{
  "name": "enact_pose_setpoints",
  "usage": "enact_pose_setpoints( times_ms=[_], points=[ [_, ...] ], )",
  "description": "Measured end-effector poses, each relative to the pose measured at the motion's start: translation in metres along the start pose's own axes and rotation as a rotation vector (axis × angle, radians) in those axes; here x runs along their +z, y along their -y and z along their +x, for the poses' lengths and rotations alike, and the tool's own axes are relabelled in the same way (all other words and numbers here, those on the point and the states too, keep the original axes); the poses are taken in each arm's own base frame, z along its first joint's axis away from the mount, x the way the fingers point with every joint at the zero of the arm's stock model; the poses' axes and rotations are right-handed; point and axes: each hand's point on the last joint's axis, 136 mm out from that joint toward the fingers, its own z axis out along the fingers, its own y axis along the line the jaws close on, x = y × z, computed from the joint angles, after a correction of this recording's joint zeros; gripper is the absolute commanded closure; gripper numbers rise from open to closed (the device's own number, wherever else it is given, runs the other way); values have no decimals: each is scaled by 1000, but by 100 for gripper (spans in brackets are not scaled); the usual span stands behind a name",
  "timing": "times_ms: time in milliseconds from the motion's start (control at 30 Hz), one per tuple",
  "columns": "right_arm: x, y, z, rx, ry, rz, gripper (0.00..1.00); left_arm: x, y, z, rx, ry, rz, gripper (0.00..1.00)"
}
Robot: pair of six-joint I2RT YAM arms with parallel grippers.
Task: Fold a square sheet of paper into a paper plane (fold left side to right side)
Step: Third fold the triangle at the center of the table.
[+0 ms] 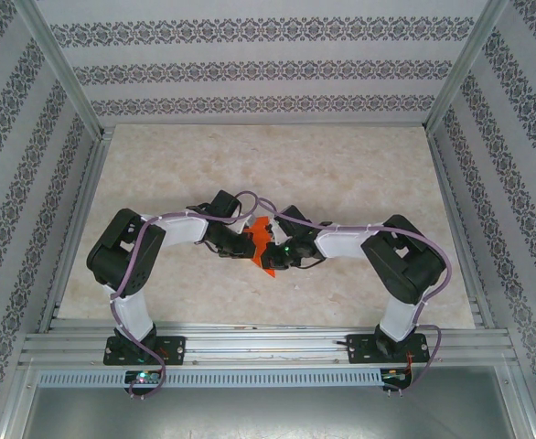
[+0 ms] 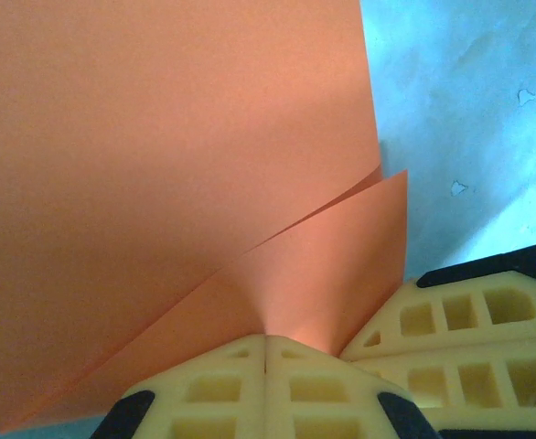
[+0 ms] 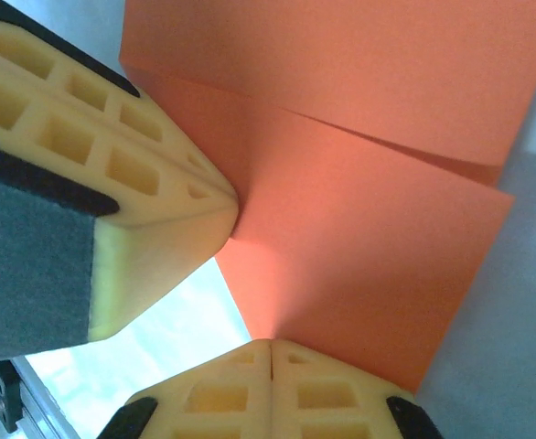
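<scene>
Left pincer (image 2: 266,346) clamped on orange sheet (image 2: 158,165); right pincer (image 3: 273,347) likewise

On my feed I see a pale beige, marble-patterned desk (image 1: 341,165), boxed in by white walls (image 1: 268,69) banded with dark floral stripes. Aluminium rails (image 1: 268,347) run along its near edge. The light is even.

Paper (image 2: 158,183) between left tool (image 2: 265,343), right tool (image 3: 271,346)

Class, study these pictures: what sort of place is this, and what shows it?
Probably a robot test cell in a lab: a left arm and right arm bolted to an aluminium rail, with patterned walls boxing in a marble-look table.
</scene>
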Motion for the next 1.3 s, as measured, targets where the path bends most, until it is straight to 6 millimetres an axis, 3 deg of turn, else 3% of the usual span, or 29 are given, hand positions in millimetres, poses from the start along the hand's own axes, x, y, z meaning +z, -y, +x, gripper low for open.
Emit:
enact_pose_setpoints(
  times_ms=[1300],
  points=[
    [-14,12,30,0,4,-2,100,2,2,0,-1,-20,13,100]
  ],
)
